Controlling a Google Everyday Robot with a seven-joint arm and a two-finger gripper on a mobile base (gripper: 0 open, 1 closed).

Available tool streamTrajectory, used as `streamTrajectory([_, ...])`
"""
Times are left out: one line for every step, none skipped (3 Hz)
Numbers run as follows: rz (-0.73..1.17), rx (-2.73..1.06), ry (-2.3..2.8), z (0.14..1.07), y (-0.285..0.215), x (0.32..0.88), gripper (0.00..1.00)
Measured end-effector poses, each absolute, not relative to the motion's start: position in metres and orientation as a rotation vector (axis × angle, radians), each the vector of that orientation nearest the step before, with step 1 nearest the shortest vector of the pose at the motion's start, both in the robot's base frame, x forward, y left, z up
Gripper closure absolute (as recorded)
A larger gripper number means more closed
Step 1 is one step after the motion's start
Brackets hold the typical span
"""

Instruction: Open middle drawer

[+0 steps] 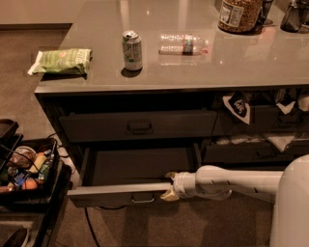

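Note:
The middle drawer (116, 193) is the wide dark-grey one in the left column, below the shut top drawer (137, 126). It stands pulled out towards me and its inner floor (145, 164) shows. Its small pull handle (142, 197) sits at the centre of the front. My gripper (169, 187) is at the top edge of the drawer's front, just right of the handle, at the end of my white arm (241, 181), which reaches in from the right.
On the grey counter (251, 62) are a soda can (132, 50), a lying plastic bottle (183, 43), a green snack bag (62, 61) and a jar (239, 12). A black basket of items (29, 169) stands on a black rack at the left. The right-hand drawers (256, 152) hold packets.

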State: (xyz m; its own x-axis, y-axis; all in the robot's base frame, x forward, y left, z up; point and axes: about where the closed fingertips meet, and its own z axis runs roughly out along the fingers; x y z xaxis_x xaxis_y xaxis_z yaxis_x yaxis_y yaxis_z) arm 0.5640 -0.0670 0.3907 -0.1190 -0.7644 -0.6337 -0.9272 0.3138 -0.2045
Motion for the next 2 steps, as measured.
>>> streamTrajectory([0.329,-1.499,1.932,0.3881,-0.0724,0.5587,0.38])
streamTrajectory([0.329,-1.499,1.932,0.3903,-0.0722,0.5588,0.28])
